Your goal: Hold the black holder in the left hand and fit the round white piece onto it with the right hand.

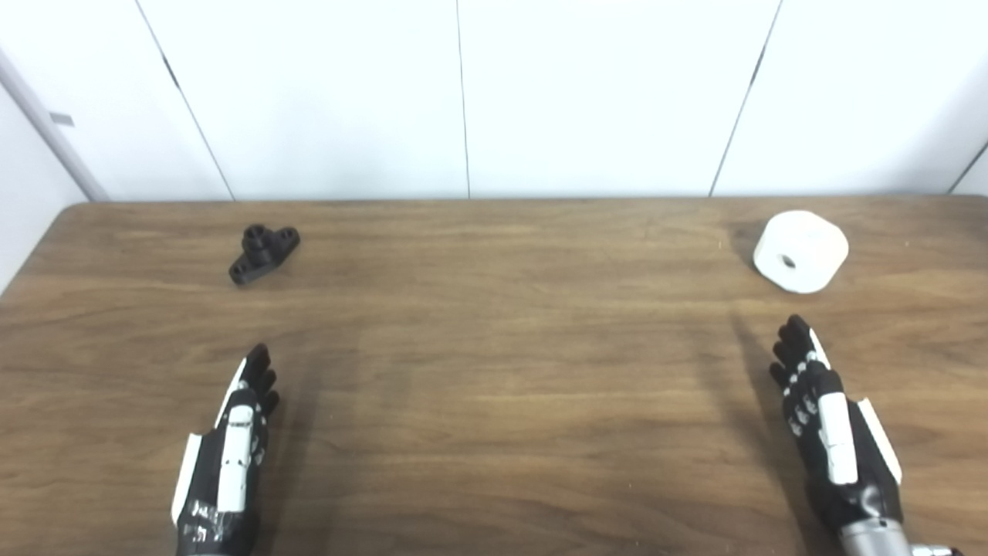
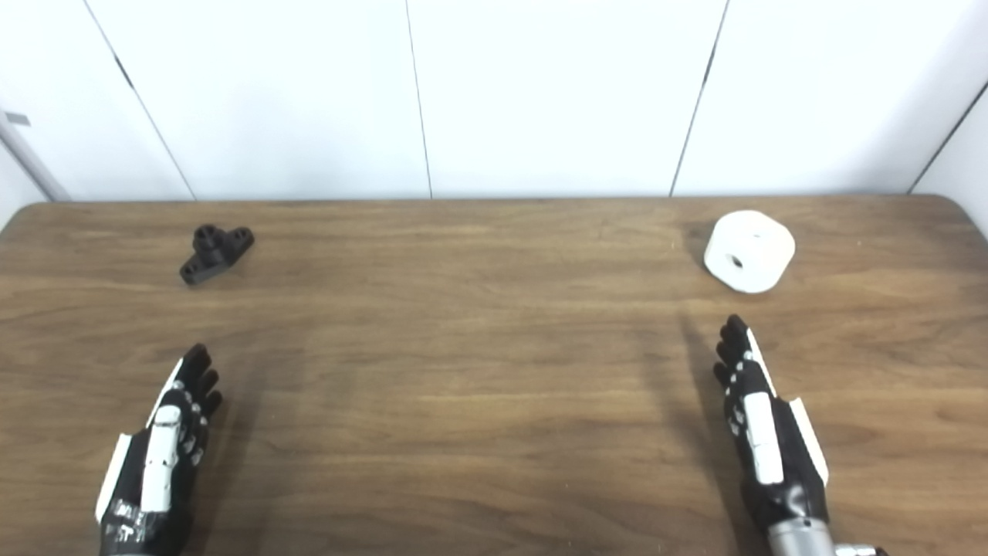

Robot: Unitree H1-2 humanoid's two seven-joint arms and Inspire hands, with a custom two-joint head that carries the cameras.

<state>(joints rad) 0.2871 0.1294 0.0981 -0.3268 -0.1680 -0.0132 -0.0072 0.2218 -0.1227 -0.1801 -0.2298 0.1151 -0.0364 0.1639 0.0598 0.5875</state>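
Observation:
The black holder (image 1: pixel 263 252), a small flanged mount with a raised hub, lies on the wooden table (image 1: pixel 494 371) at the far left. The round white piece (image 1: pixel 800 251), a thick disc with a centre hole, rests tilted at the far right. My left hand (image 1: pixel 231 448) hovers at the near left, open, fingers stretched forward, well short of the holder. My right hand (image 1: pixel 826 421) is open at the near right, its fingertips a short way in front of the white piece. Neither hand touches anything.
A white panelled wall (image 1: pixel 463 93) stands right behind the table's far edge. The table's rounded far corners show in the left eye view and the right eye view. Bare wood lies between the two hands.

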